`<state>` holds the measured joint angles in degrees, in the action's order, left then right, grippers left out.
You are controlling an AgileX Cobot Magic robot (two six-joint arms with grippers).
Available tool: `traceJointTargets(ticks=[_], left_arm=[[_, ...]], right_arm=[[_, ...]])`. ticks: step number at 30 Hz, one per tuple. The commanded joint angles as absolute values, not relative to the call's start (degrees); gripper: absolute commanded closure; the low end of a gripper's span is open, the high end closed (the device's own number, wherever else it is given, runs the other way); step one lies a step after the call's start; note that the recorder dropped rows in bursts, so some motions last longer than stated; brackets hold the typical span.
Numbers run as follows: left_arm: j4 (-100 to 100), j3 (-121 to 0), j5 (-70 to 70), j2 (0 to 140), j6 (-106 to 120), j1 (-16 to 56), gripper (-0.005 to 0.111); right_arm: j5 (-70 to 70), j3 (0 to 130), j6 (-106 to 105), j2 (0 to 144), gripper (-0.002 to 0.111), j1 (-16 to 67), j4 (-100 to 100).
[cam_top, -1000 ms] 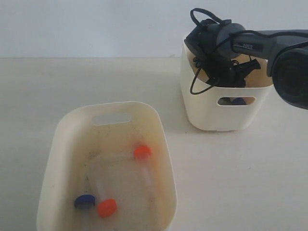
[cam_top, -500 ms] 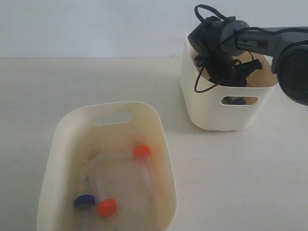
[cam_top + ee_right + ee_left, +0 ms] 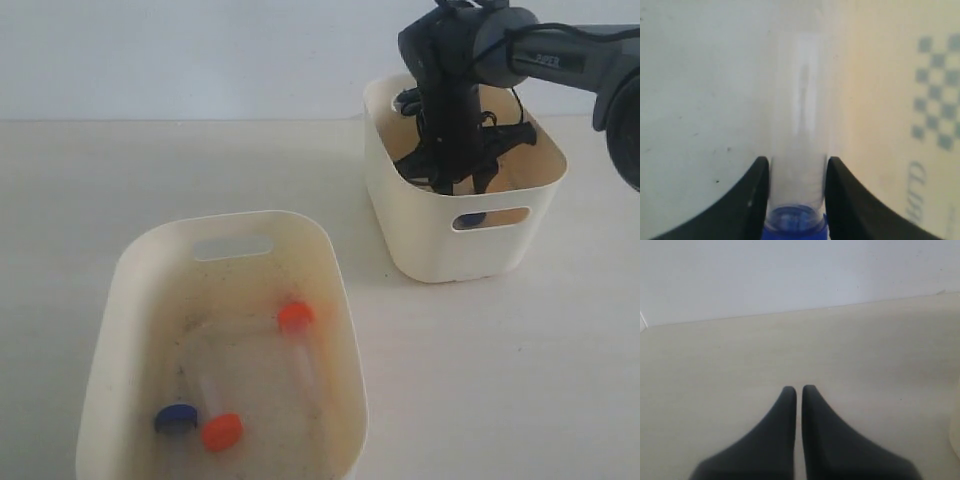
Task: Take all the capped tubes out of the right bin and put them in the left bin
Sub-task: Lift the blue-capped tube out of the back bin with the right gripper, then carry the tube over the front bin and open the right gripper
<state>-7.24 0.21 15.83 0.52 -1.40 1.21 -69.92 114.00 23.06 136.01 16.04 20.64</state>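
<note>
The right bin (image 3: pixel 440 255) stands at the back right, and my right gripper (image 3: pixel 446 186) reaches down into it. In the right wrist view this gripper (image 3: pixel 798 161) is shut on a clear capped tube (image 3: pixel 799 125) with a blue cap (image 3: pixel 795 225), just above the bin's floor. A bit of blue (image 3: pixel 473 219) shows through the bin's handle slot. The left bin (image 3: pixel 130 260) at the front left holds three capped tubes: two orange-red caps (image 3: pixel 295 316) (image 3: pixel 221 431) and a blue one (image 3: pixel 175 418). My left gripper (image 3: pixel 799 388) is shut and empty over bare table, out of the exterior view.
Pale tabletop (image 3: pixel 480 380) lies between and around the two bins. A white wall (image 3: pixel 200 50) runs along the table's far edge. Cables hang from my right wrist (image 3: pixel 480 150) inside the right bin. A checkered label (image 3: pixel 935 90) is on that bin's inner wall.
My right wrist has risen and stands more upright in the right bin. The bin has shifted slightly to the left. The tubes in the left bin have not moved.
</note>
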Motion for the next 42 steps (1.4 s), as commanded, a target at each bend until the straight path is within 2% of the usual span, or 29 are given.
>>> traceJointTargets(ticks=[1, 13, 20, 28, 31, 34, 39, 42], left_arm=[[-6.6, 0.0, 15.0, 0.5, -2.1, 1.1, 0.102], [-6.6, 0.0, 15.0, 0.5, -2.1, 1.1, 0.102], [-6.6, 0.0, 15.0, 0.5, -2.1, 1.1, 0.102], [-6.6, 0.0, 15.0, 0.5, -2.1, 1.1, 0.102], [-6.6, 0.0, 15.0, 0.5, -2.1, 1.1, 0.102], [-6.6, 0.0, 15.0, 0.5, -2.1, 1.1, 0.102], [-6.6, 0.0, 15.0, 0.5, -2.1, 1.1, 0.102], [-6.6, 0.0, 15.0, 0.5, -2.1, 1.1, 0.102]], right_arm=[[-70.0, 113.9, 22.7, 133.1, 0.108, 15.9, 21.1], [-70.0, 113.9, 20.5, 123.6, 0.108, 15.9, 20.9], [-70.0, 113.1, 19.9, 113.5, 0.108, 15.9, 12.8], [-69.1, 98.6, 19.9, 96.2, 0.108, 17.2, 0.0], [-64.9, 90.8, 19.9, 88.2, 0.108, 23.2, -1.4], [-58.0, 81.2, 23.6, 82.3, 0.108, 34.5, -1.4], [-43.0, 69.1, 31.8, 81.4, 0.108, 48.6, -1.4], [-36.3, 65.2, 34.1, 81.8, 0.108, 51.0, -1.4]])
